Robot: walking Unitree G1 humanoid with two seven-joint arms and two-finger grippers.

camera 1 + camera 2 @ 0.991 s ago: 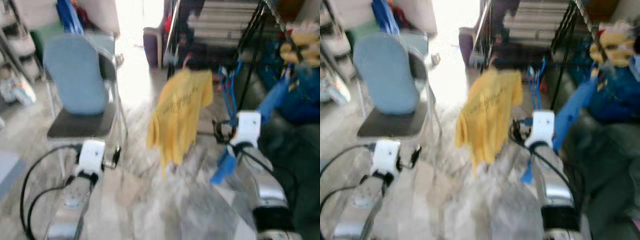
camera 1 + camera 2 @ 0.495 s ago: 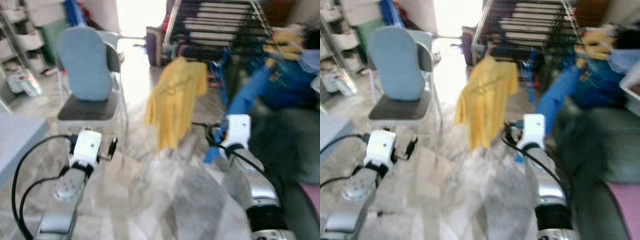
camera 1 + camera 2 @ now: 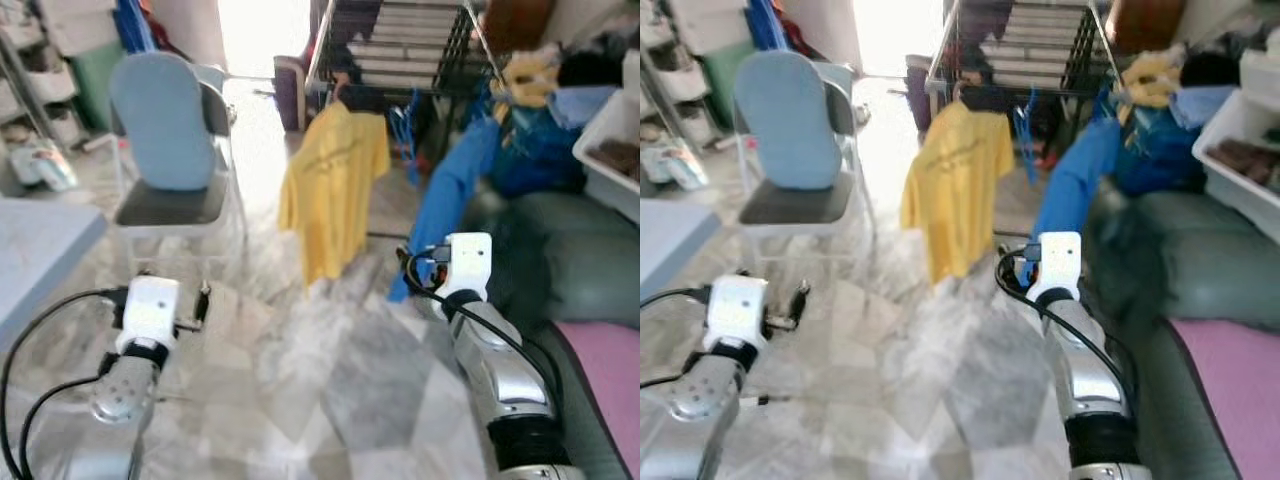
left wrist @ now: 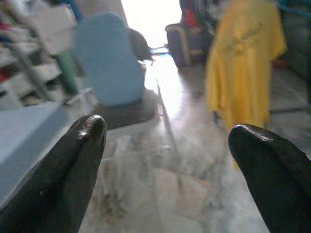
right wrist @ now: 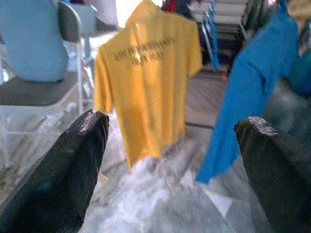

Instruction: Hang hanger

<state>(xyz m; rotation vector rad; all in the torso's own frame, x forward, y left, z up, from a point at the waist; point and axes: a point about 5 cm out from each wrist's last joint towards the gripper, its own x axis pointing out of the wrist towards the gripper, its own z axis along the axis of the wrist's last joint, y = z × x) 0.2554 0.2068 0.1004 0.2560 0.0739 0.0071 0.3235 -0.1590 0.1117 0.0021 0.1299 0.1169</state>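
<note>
Blue chair far left. My left end effector is held low over the marble floor, fingers spread, empty. Yellow T-shirt hangs on a hanger on the drying rack; dark print unreadable. My right end effector points at it, wide open, empty. Blue garment beside.

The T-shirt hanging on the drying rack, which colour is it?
Yellow T-shirt with dark lettering across it; the right wrist view shows it best.
</note>
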